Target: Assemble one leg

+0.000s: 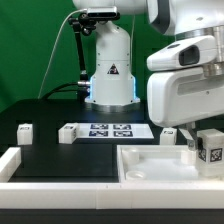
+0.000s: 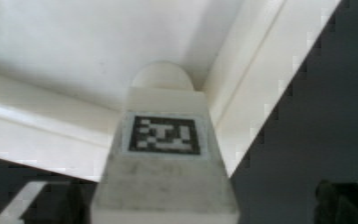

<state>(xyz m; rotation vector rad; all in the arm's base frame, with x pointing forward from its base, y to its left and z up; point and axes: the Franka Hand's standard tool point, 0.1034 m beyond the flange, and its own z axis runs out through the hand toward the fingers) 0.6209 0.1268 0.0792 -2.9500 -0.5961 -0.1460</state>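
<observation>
The arm is filling the right side of the exterior view, its big white housing hanging low over the large white tray-like piece (image 1: 150,163) that is sitting at the lower right of the frame on the black desk (image 1: 40,112). One leg (image 1: 208,147), a small white block showing its black-and-white tag, is standing at the right edge of that frame, right under the arm and close to the tray's near rim; whether it is resting inside the tray or on its rim cannot be told. In the wrist view the same leg (image 2: 163,135) is rising through the middle of the frame, rounded end toward the white tray surface, tag facing the camera.

The gripper (image 2: 176,205) is standing wide open, its dark fingers (image 2: 23,202) showing at the lower corners of the wrist view with clear gaps on both sides of the leg, so nothing is being held. It looks as if it is straddling the leg in order to close on it.

The tray's hollow, as far as it shows, is carrying nothing else. At the left of the exterior view, two other legs (image 1: 24,131) are lying loose on the desk, one beside the marker board (image 1: 112,130).
</observation>
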